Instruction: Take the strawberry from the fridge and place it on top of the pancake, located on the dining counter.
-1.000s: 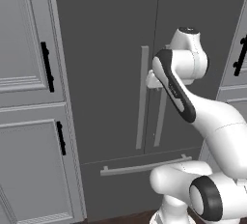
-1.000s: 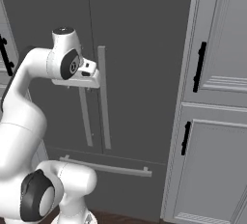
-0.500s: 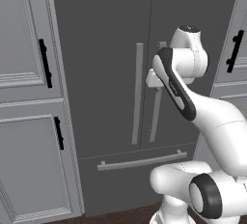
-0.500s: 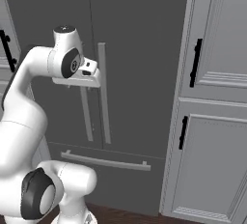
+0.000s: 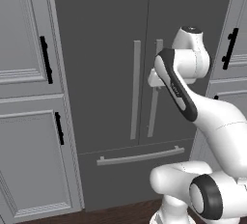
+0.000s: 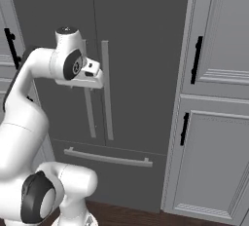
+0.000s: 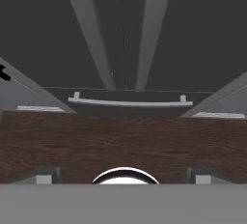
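Two unlabelled fridge [image 5: 111,49] doors shut, claw [image 7: 123,175] spread apart, empty.

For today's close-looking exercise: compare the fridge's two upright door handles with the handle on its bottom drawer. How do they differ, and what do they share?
The door handles are long bars standing upright, side by side at the seam between the two doors of the fridge; the drawer handle is a single bar lying level across the bottom drawer. The door handles sit high, the drawer handle low. All are pale grey bars against dark grey fronts, and the doors and the drawer are shut.
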Controlling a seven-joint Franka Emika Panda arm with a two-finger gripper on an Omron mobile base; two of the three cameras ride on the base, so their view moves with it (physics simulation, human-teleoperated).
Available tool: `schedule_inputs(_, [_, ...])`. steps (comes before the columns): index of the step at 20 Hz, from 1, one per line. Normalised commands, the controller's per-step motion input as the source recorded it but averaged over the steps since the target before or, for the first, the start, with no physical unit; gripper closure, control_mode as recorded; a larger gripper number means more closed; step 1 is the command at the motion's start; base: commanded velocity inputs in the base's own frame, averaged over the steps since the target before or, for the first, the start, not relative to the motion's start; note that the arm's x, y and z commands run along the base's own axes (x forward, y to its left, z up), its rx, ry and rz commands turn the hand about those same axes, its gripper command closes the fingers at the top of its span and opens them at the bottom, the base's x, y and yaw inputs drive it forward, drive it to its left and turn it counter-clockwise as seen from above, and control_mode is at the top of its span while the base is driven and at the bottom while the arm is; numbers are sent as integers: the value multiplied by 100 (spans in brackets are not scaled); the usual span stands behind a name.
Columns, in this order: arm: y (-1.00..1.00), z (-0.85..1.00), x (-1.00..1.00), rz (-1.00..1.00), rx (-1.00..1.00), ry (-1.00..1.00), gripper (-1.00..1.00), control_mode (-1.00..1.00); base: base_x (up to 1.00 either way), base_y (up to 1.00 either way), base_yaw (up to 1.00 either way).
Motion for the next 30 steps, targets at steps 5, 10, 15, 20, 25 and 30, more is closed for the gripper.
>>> schedule_inputs(5, [-31,0,85,-1,1,-21,-100,-100,0,0,0])
schedule_inputs(10, [-29,0,99,0,6,-26,-100,-100,0,0,0])
schedule_inputs(15, [-1,0,60,-3,0,-28,-100,-100,0,0,0])
schedule_inputs(20, [0,0,30,-3,0,-3,-100,-100,0,0,0])
schedule_inputs(25, [0,0,50,-1,0,0,-100,-100,0,0,0])
schedule_inputs(30, [0,-6,46,0,0,-5,-100,-100,0,0,0])
